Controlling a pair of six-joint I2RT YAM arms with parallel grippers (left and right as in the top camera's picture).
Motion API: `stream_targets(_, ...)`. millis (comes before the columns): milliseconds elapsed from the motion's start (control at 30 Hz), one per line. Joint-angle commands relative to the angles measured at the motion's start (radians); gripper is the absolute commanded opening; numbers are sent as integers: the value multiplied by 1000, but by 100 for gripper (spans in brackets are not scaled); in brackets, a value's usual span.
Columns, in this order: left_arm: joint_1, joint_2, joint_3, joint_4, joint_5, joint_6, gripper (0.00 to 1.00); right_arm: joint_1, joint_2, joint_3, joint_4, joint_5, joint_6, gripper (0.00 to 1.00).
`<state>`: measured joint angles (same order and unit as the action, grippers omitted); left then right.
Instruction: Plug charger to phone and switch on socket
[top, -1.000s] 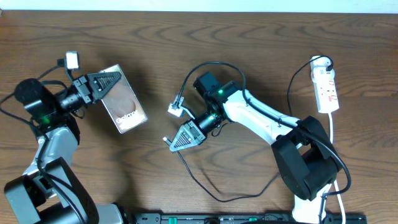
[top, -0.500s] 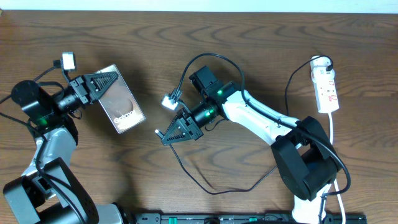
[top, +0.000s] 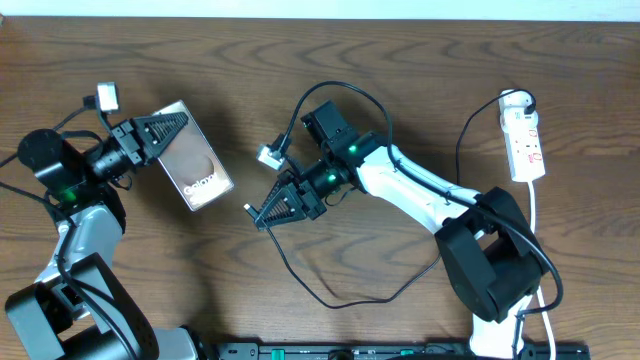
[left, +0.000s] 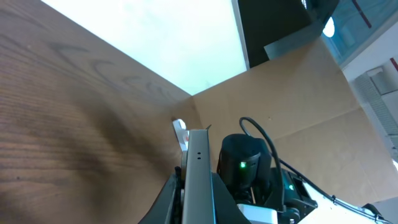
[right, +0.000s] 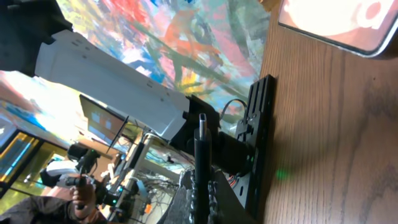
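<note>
The phone (top: 197, 163), a pale slab with white lettering, is held tilted above the table's left side, and my left gripper (top: 176, 127) is shut on its upper edge. In the left wrist view its thin edge (left: 198, 165) stands between the jaws of the left gripper (left: 198, 202). My right gripper (top: 264, 214) is shut on the charger (top: 300, 275), a thin black cable. The plug tip (top: 248, 208) sticks out toward the phone, a short gap away. In the right wrist view the tip (right: 202, 120) rises from the right gripper (right: 203, 186), with the phone (right: 336, 22) at the upper right. The white socket (top: 523, 135) lies at the far right.
The charger's slack loops over the table in front of the right arm (top: 420, 195) and arcs behind it. The socket's white cord (top: 535, 215) runs toward the front edge. A black rail (top: 380, 350) lines the table's front edge.
My right gripper has moved left and a little forward with the charger's plug, closing in on the phone. The left gripper and phone have barely shifted.
</note>
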<state>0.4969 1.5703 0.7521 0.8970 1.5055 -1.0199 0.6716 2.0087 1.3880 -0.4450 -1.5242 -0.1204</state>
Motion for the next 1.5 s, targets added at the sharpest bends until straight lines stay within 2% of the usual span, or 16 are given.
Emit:
stream_targets(0,4,-16,13,64,-15,-77,8,5,51,14,13,-36,37,1)
stream_targets(200,2,-16,13,269,-42,-264,8,5,68,14,68,-36,40,1)
stream_targets(300,-8,-16,13,320,-45,-304,7,5,68,14,139,-36,93,1)
stream_targets(600,-82,-16,13,320,-101,-314,8,11,68,14,327,-36,219,1)
stream_targets(767,-89,-16,13,320,-104,-356,7,11,68,14,344,-35,226,1)
stream_targets(1067,-88,-15,13,316,-112,-362,7,11,68,14,397,-35,229,1)
stream_targets(1467,-88,-15,13,254,-121,-301,7,11,68,14,457,-24,240,1)
